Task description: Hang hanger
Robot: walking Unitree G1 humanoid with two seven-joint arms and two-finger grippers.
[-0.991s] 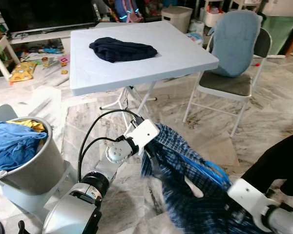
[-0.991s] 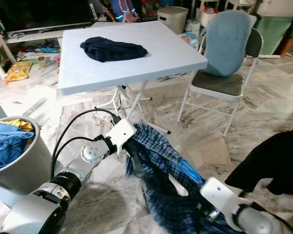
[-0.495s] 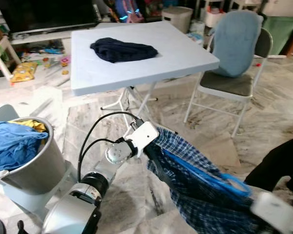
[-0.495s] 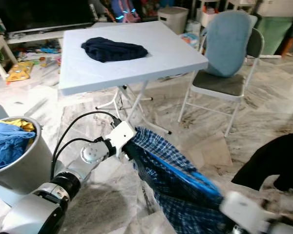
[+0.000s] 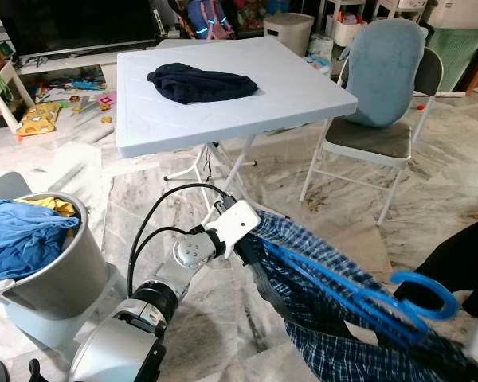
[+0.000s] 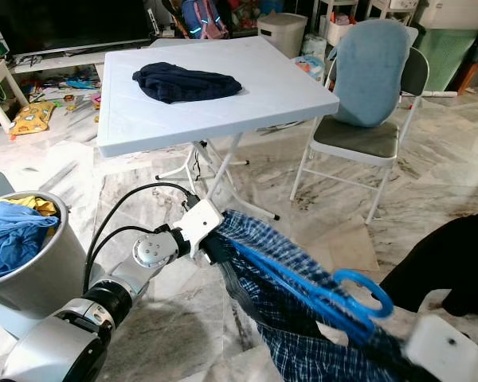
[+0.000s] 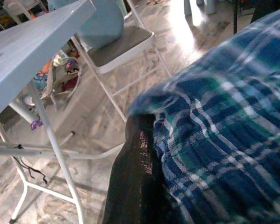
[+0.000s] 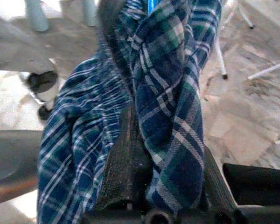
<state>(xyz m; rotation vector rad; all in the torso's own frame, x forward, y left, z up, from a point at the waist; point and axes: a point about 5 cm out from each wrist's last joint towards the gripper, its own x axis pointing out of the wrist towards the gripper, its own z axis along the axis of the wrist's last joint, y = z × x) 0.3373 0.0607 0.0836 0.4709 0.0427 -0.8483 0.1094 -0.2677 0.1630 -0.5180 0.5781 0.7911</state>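
At frame centre, the left end effector (image 5: 251,243) pinches one edge of the plaid shorts (image 5: 334,318), fingers closed on the cloth. The right end effector (image 8: 144,186), lower right, grips the other end (fabric bunched between its fingers). A blue hanger (image 5: 366,290) lies across the stretched shorts. Behind stand the tabletop (image 5: 303,91) and chair (image 5: 378,87).
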